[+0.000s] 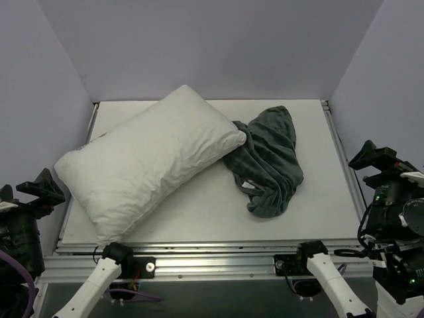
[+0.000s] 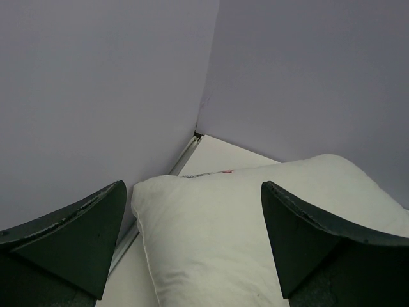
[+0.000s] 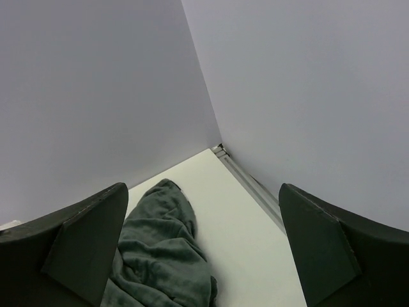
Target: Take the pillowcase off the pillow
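— Leftmost?
— Left claw (image 2: 193,192) released, empty, off the bench (image 1: 199,215) edge. Next, the pillow (image 1: 149,169), bare, lying slantwise.
— And right?
— The pillowcase (image 1: 268,159), crumpled, touching the pillow's right corner. Right claw (image 3: 203,190) spread wide, empty.

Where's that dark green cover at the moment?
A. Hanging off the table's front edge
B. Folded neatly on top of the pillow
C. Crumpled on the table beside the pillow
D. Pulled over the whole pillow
C: the pillowcase lies in a rumpled heap on the table, at the right end of the bare white pillow.
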